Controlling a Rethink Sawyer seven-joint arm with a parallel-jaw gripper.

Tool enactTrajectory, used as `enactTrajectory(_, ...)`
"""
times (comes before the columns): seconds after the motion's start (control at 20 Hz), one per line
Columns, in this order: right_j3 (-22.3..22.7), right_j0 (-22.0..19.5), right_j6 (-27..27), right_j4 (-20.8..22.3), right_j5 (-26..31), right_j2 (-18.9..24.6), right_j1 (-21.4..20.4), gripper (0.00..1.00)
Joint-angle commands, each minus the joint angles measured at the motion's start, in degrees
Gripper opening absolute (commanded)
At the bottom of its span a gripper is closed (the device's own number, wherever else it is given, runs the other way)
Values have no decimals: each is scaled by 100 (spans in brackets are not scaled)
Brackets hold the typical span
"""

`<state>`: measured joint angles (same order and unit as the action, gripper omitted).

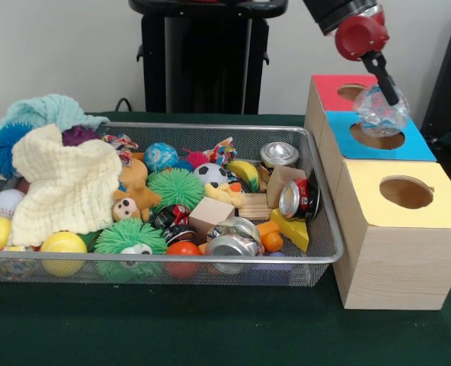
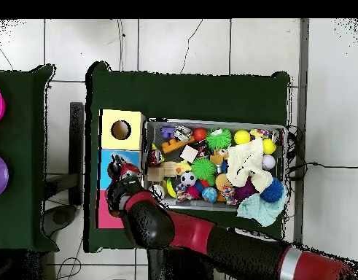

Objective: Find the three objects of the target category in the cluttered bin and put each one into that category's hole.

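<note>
My gripper [image 1: 387,97] hangs at the right, over the blue-topped box [image 1: 420,149], shut on a crumpled clear plastic bottle [image 1: 378,113]. The bottle hovers just above the blue box's round hole [image 1: 378,138]. A red-topped box [image 1: 328,85] stands behind it and a yellow-topped box [image 1: 431,210] in front, each with its own hole. In the overhead view the gripper [image 2: 123,168] covers the blue box [image 2: 106,162], and the bottle is hidden. The wire bin [image 1: 328,248] to the left holds crushed cans [image 1: 299,198] among toys.
A cream cloth [image 1: 65,187] and a teal cloth [image 1: 46,110] cover the bin's left part. Balls, green spiky toys [image 1: 176,187], a wooden block [image 1: 210,213] and a cheese wedge [image 1: 290,229] fill the rest. The bin's right rim lies close to the boxes.
</note>
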<state>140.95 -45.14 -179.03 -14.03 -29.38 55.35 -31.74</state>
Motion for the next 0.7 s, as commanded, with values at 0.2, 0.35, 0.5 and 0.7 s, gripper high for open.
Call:
enactTrajectory(0.2,-365,99,-1463,-603,5,-285,35,0)
enactTrajectory(0.35,-379,-43,-1200,-509,286,-376,105,0)
enactTrajectory(0.5,-442,-238,-849,-369,619,-501,287,0)
enactTrajectory(0.7,-560,-287,-629,-272,745,-647,484,0)
